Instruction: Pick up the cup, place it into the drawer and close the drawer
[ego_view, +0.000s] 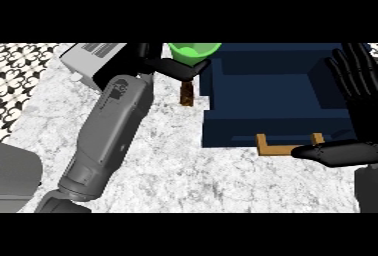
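I'm holding the green cup (193, 50) in my left hand (171, 66), fingers curled round it, just beside the open blue drawer (262, 127), my right hand (353, 100) resting open, placing and closing remaining.

Cup (193, 50) at drawer's (266, 131) left rear corner, toaster (90, 57) further left

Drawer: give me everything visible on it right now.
The drawer is dark navy, box-shaped, pulled open, with nothing visible in its cavity. A tan wooden handle sits on its near front wall. It takes up the counter's upper right. The open right hand covers its right wall, thumb by the handle. The left hand holds the green cup just beyond its left corner.
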